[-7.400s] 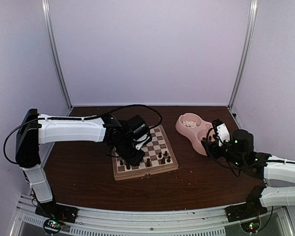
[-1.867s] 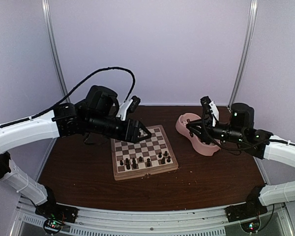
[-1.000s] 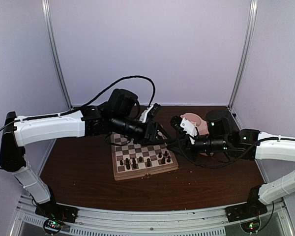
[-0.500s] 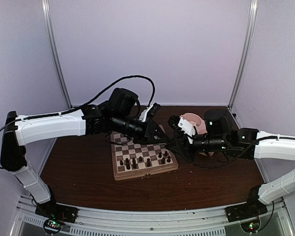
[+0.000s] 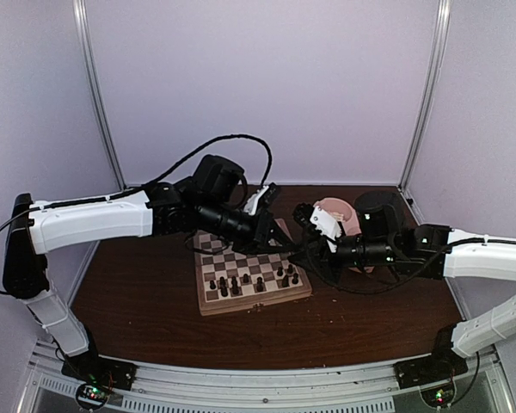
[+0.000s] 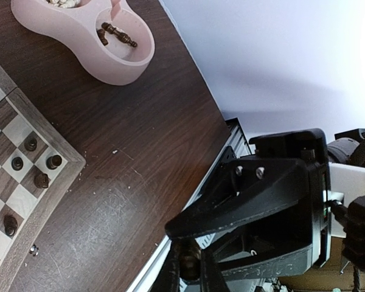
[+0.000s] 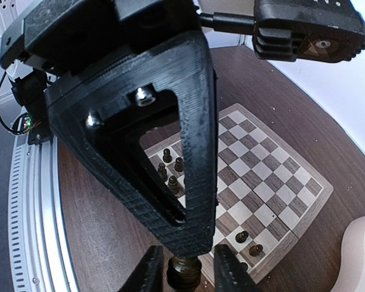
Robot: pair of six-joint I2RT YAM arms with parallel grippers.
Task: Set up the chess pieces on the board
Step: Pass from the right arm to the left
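**Handover status.** I have both arms meeting in the air over the right-hand edge of the board (image 5: 208,303). One dark piece (image 7: 182,267) sits at the junction of the two tools, clear of any surface.

**Change over the last second.** The left gripper (image 6: 189,277) has gone from nearly closed to clamped on the dark piece. In the left wrist view the piece sits pinched between its two fingers. In the same interval the right gripper (image 5: 303,250) has begun to let go. In the right wrist view its fingers (image 7: 230,271) flank the base of the piece with a slim gap on one side. I read its jaws as parted and no longer gripping.

**Meaning for the task.** Custody of the piece passes to the left arm, which covers the board. The right arm is free to return to the pink double bowl (image 5: 337,209), where two more dark figures (image 6: 117,35) lie in one compartment.

**Board state.** The other dark pieces (image 5: 241,282) stand in the two near rows, with several squares there vacant. I see nothing on the far rows. I judge the setup less than half done.

**Next requirement.** I need the right arm withdrawn before I lower the left; otherwise the fingers may foul.
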